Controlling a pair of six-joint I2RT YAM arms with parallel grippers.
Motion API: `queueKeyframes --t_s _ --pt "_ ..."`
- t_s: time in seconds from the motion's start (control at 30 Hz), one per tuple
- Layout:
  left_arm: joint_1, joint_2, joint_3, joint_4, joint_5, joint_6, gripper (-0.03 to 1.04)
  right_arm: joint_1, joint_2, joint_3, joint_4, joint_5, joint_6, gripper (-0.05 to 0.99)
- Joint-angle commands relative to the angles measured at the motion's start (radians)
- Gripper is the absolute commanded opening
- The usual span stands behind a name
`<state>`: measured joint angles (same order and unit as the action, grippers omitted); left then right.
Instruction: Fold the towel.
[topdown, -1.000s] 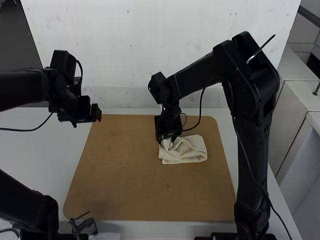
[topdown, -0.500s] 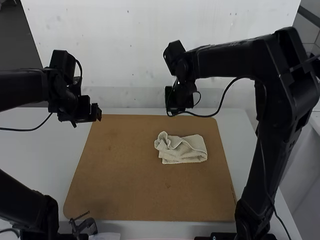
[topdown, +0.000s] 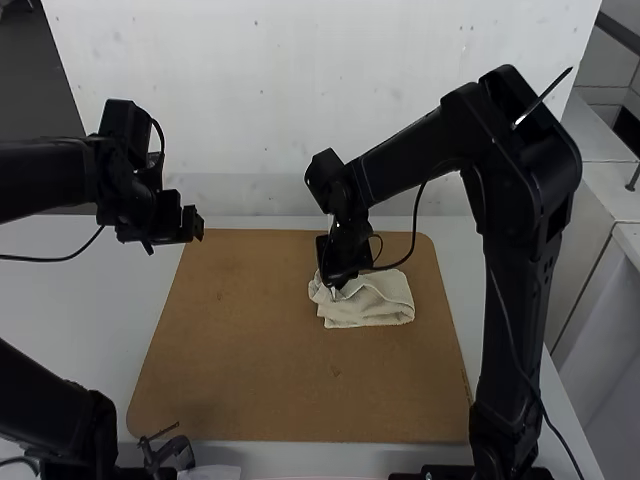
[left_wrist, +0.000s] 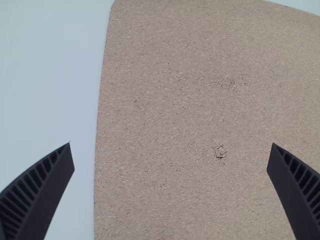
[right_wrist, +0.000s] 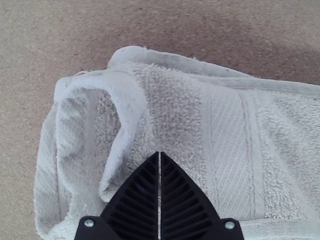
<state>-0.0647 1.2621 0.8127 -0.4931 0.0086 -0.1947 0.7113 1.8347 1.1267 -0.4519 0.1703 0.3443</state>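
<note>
In the high view my left gripper (topdown: 198, 226) stays above the board's far left corner, away from the towel. My right gripper (topdown: 335, 288) is low over the left part of the cream towel (topdown: 380, 303), which lies folded into a small bundle with its left end rumpled. In the left wrist view my left gripper (left_wrist: 171, 155) is open above bare board. The right wrist view has my right gripper (right_wrist: 159, 154) shut, its tips together over the towel (right_wrist: 230, 145), beside a curled, raised fold. Whether the tips touch the cloth, I cannot tell.
A brown board (topdown: 250, 350) lies under the towel on the pale table (topdown: 75, 300). A white wall (topdown: 270, 110) rises behind the table. Near the board's front left edge is a small dark bracket (topdown: 168, 452).
My right gripper lifted up and away from the towel, then came back down over its left part. The towel's left end now reaches slightly farther left. My left arm has kept still.
</note>
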Motion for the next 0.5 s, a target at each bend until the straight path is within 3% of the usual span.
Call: queueKeyframes --t_s 0.0,0.47 --pt "0.0 -0.029 -0.015 0.011 0.014 0.012 1.01 0.043 0.026 0.028 0.004 0.012 0.01 0.02" --pt "0.0 -0.021 -0.026 0.031 0.011 0.012 1.01 0.096 0.043 0.045 0.032 0.015 0.025 0.02"
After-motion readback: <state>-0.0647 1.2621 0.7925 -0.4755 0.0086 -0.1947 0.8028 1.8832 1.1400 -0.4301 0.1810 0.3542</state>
